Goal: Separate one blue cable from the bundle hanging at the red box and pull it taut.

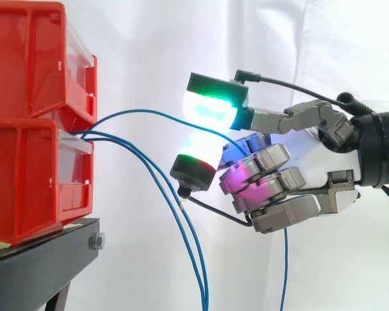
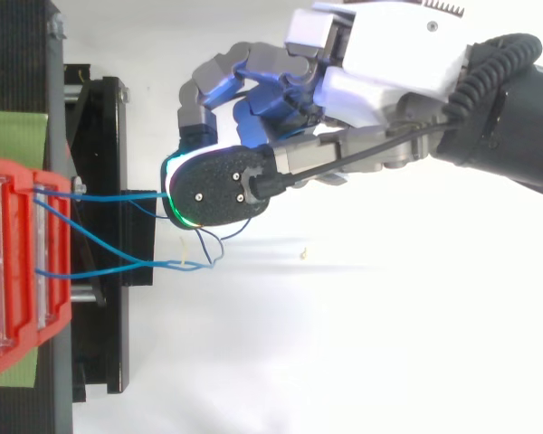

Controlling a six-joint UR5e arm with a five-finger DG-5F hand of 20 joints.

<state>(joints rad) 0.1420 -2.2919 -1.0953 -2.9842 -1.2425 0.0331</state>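
I'm seeing the hand (image 1: 314, 159) reaching in from the right, its two glowing pads (image 1: 211, 107) pressing together and pinching one blue cable (image 1: 137, 111) between them. That cable is leaving the gap between the stacked red bins (image 1: 26, 129) on the left and arcing up and over to the pads, bowing rather than running straight. The other two cables (image 1: 181, 220) are coming out of the same gap and drooping down to the right, apart from the hand. The bins are sitting on the black stand (image 1: 45, 259).
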